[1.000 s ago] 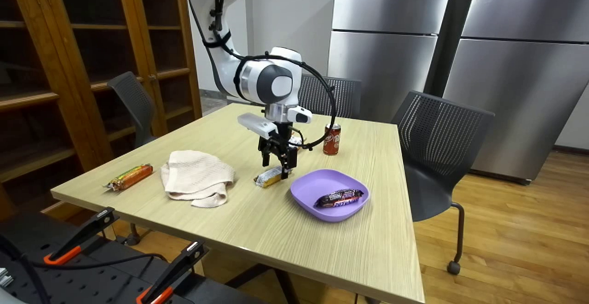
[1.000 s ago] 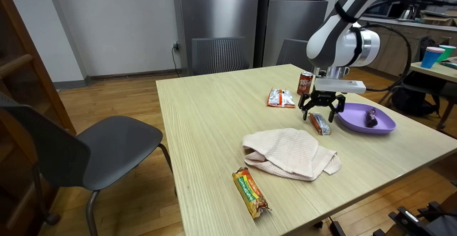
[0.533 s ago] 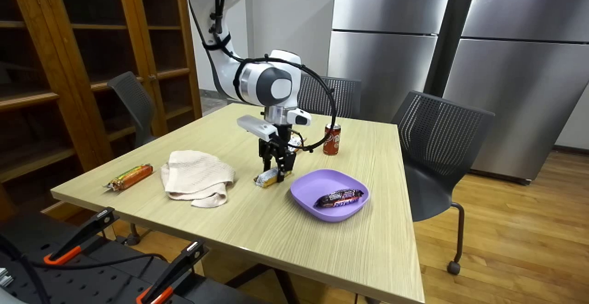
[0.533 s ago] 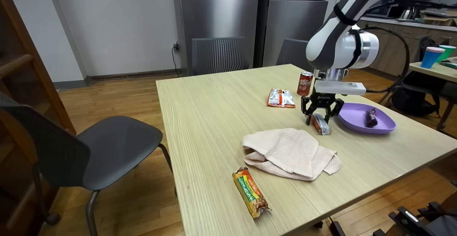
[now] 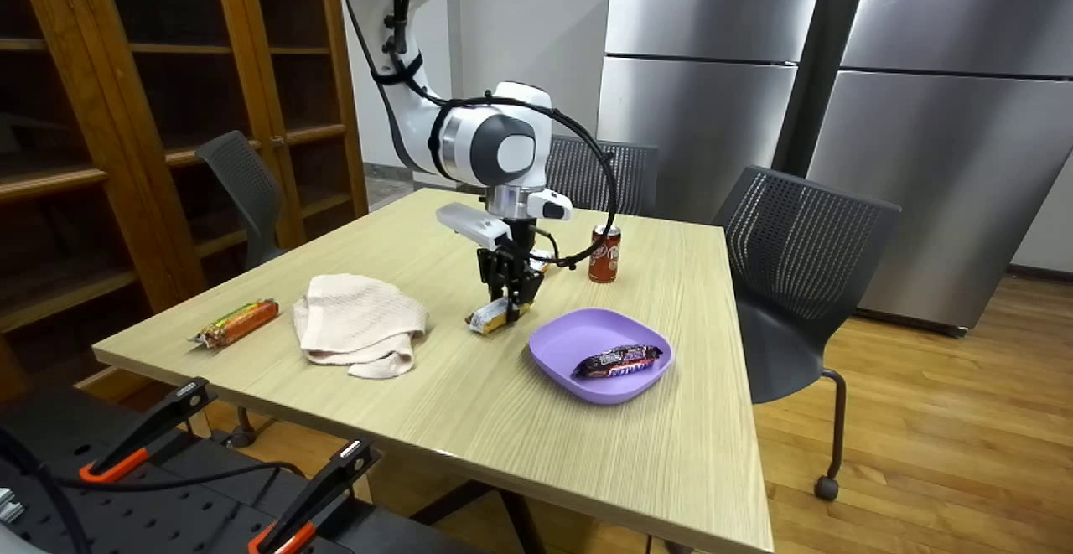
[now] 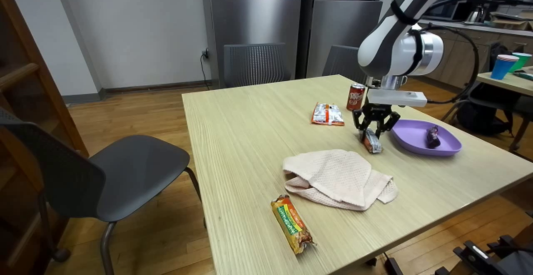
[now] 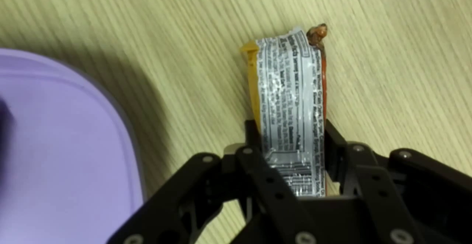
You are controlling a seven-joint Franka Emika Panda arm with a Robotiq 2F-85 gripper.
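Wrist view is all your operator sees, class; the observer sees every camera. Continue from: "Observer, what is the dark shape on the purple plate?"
Observer: A snack bar in a dark wrapper, lying on the purple plate.
Operator: What else lies near the granola bar in my gripper?
Observer: A pale waffle-weave cloth, loosely folded on the table, apart from the granola bar.
Operator: Any drink on the table?
Observer: Yes, a Dr Pepper can stands upright, seen in both exterior views.

Steel refrigerators [image 5: 700,118] and a counter [image 6: 495,30] show a kitchen.
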